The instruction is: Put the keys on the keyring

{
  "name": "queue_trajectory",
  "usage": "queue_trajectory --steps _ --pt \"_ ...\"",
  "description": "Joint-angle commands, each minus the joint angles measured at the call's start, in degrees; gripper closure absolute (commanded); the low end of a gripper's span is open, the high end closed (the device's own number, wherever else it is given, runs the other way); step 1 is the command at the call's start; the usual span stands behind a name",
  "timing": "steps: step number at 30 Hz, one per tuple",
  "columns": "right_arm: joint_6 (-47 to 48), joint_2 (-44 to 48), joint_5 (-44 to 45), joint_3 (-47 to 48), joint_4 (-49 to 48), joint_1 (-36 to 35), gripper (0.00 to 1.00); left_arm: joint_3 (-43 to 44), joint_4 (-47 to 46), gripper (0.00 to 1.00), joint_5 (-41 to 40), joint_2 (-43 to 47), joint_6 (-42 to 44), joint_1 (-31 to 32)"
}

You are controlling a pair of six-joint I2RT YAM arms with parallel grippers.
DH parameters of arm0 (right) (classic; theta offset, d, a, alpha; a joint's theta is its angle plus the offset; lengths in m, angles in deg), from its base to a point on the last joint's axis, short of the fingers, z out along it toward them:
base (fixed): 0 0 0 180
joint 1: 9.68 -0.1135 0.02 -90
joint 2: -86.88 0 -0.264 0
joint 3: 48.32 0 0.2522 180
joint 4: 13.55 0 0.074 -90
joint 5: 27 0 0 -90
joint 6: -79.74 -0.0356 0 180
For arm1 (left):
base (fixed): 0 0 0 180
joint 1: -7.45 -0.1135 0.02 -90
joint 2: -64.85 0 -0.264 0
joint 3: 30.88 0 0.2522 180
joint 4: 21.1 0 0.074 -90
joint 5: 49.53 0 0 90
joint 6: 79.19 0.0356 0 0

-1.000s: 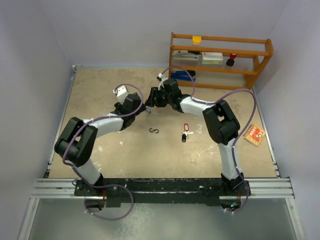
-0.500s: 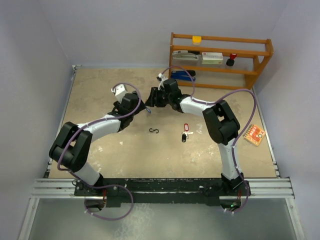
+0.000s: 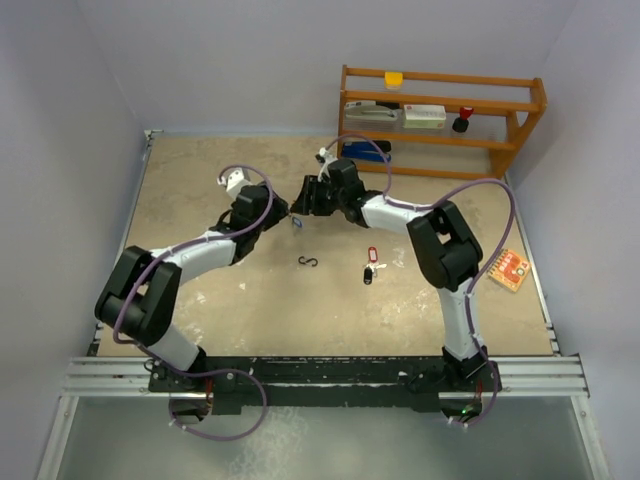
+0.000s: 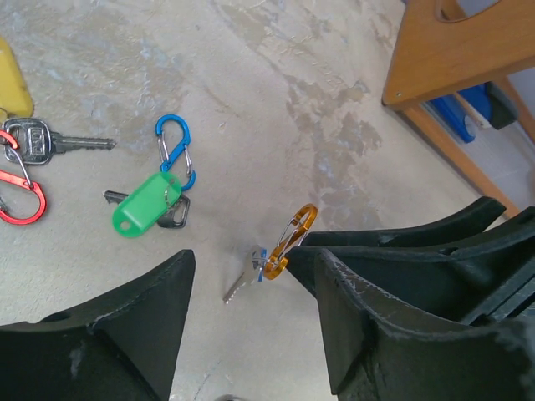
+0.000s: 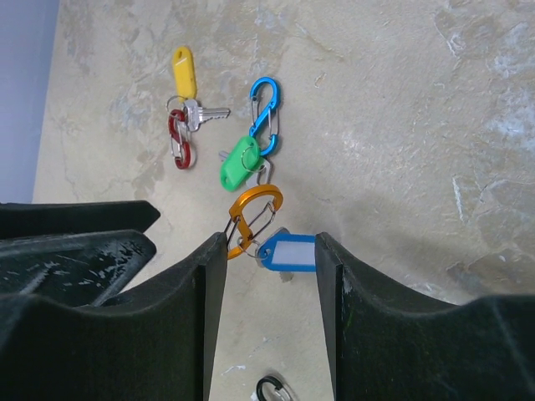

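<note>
At right end effector (image 5: 269, 251) — orange clip (image 5: 256, 214), blue-tagged key (image 5: 288, 252)

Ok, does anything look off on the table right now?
Nothing damaged or spilled. A black S-clip lies alone mid-table, apart from the red-tagged key, with no key on it that I can see.

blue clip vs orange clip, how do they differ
Colour: the blue clip is blue, the orange clip orange. The blue clip lies flat on the table by the green tag; the orange clip sits at the tip of the right gripper, beside the blue tag. Both are double-ended snap clips.
</note>
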Motion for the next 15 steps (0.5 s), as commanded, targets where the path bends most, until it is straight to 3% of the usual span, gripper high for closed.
queue_trajectory --steps 1,15 --pt "-0.4 3.7 -2.5 2.0 0.9 0.7 0.50 -0.6 -4.1 0.45 3.8 4.1 4.2 -1.0" --pt "-0.6 2.1 -6.7 9.4 12.0 1.7 0.49 -6.2 -17.7 0.52 9.7 0.7 16.8 -1.0"
